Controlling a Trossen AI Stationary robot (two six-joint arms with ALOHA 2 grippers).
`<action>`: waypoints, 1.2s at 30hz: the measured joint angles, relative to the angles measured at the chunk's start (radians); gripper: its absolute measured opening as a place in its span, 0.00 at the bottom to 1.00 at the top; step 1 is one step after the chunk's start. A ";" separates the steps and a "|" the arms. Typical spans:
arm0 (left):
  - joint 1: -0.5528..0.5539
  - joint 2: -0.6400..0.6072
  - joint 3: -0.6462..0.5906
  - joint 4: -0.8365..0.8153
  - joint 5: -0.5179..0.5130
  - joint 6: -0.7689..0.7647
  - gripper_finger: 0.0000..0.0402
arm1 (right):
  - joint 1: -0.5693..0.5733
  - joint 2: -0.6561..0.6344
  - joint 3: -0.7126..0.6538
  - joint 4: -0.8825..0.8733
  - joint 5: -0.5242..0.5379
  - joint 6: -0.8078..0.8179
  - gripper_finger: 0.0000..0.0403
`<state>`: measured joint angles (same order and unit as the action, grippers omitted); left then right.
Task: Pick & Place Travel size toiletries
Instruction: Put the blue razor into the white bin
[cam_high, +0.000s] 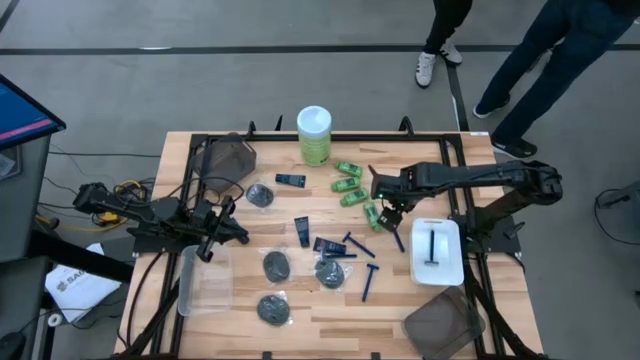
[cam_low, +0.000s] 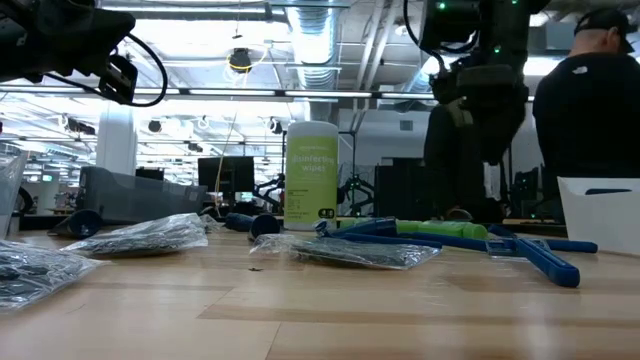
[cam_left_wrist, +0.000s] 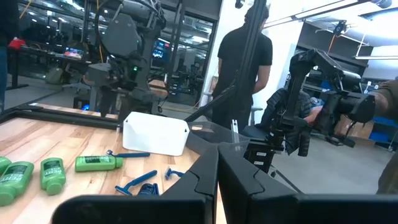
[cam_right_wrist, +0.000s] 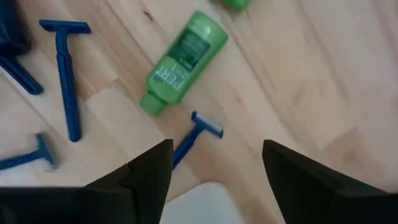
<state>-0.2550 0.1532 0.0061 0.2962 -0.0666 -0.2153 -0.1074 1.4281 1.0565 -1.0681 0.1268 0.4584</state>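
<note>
Below, the right pincer (cam_right_wrist: 214, 165) is shown open over a blue razor (cam_right_wrist: 198, 129) on the desk (cam_right_wrist: 298, 74) beside a green bottle (cam_right_wrist: 181, 62); light, stiff and thin, it is probably best pinched mid-handle. The left pincer (cam_high: 212, 240) is closed.

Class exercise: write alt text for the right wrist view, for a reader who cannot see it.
Looking down past the open right gripper, a green bottle lies on the wooden table above a blue razor near the gripper's two dark fingers. More blue razors lie off to one side.
</note>
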 joint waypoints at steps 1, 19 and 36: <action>0.000 0.000 0.000 0.000 0.000 0.000 0.01 | 0.000 0.000 0.000 0.011 0.009 -0.029 0.59; 0.000 0.006 0.000 0.008 0.000 0.000 0.01 | -0.023 0.295 -0.006 0.054 0.032 -0.319 0.59; 0.000 0.006 0.000 0.016 0.000 0.000 0.01 | -0.044 0.279 -0.148 0.262 -0.022 -0.360 0.59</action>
<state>-0.2548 0.1593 0.0062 0.3122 -0.0663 -0.2153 -0.1513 1.7069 0.9086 -0.8062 0.1053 0.0989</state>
